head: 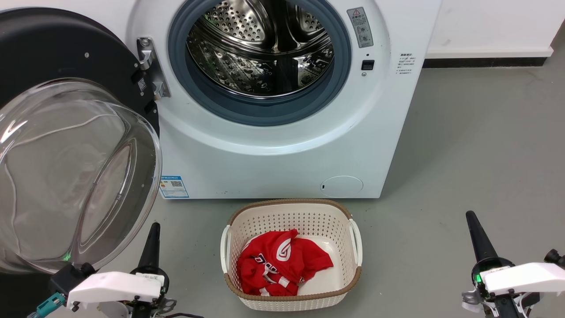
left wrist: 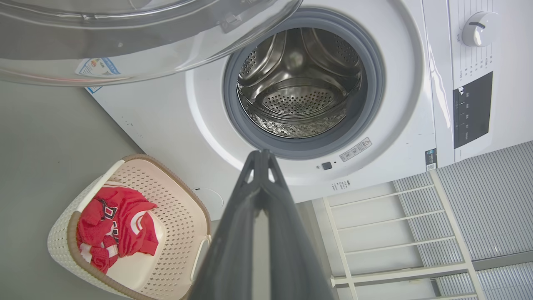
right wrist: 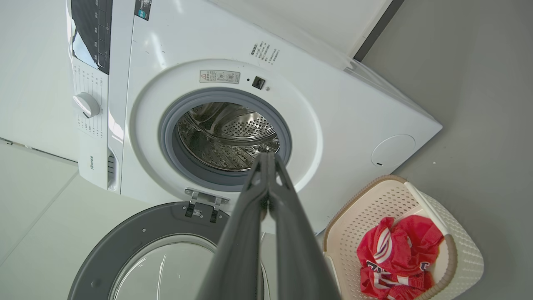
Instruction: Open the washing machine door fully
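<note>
the brand name on the washing machine (head: 282,150) reads "hisense" (right wrist: 90,162), printed small on the white control panel below the round dial (right wrist: 86,104). a grey warning label (head: 359,26) with a red triangle sits above and to the right of the drum opening (head: 260,48); its writing is too small to read, as is the block of print (head: 406,64) further right. a blue label sticker (head: 174,186) with a qr code is at the cabinet's lower left corner. the red garment (head: 278,263) in the cream laundry basket (head: 291,210) carries white lettering, folded and not legible.

the washing machine door (head: 75,145) stands swung out on its metal hinge (head: 150,66) at the left of the opening, glass bowl facing the camera. the left gripper (head: 154,227) is clenched on nothing, its tip just beside the bowl's lower right edge; contact cannot be judged. the right gripper (head: 470,216) is likewise pressed closed and empty, well apart from the door, over the grey floor (head: 476,145) at the right of the basket.
</note>
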You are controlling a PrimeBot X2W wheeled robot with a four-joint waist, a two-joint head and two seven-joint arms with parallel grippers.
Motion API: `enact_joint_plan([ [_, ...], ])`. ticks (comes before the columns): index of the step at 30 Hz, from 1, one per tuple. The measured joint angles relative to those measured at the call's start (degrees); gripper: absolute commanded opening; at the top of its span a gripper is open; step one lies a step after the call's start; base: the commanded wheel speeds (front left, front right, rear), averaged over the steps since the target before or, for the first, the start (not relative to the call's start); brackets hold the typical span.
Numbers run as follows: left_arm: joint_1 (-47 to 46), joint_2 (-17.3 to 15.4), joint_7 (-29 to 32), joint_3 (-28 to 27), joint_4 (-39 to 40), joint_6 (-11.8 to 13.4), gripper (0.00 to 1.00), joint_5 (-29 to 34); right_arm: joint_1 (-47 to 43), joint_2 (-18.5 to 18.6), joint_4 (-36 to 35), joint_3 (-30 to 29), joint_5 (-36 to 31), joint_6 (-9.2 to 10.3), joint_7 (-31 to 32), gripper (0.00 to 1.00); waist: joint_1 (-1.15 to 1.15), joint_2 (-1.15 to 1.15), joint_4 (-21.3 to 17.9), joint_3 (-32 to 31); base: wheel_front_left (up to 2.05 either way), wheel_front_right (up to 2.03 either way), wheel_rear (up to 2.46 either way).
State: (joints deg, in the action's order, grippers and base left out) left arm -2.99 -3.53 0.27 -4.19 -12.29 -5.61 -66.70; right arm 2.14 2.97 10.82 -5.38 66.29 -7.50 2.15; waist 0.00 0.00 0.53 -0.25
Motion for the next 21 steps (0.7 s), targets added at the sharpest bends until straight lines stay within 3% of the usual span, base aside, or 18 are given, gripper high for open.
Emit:
enact_joint_plan([
  [21,-1.2,0.3,2.7,-1.1,-0.8,-0.8,0.00,-11.2,1.4,0.0,1.4,-0.5,11.3,0.00,1.9,0.00,0.00,0.00,-0.2,0.2,0.00,0.00,0.00],
])
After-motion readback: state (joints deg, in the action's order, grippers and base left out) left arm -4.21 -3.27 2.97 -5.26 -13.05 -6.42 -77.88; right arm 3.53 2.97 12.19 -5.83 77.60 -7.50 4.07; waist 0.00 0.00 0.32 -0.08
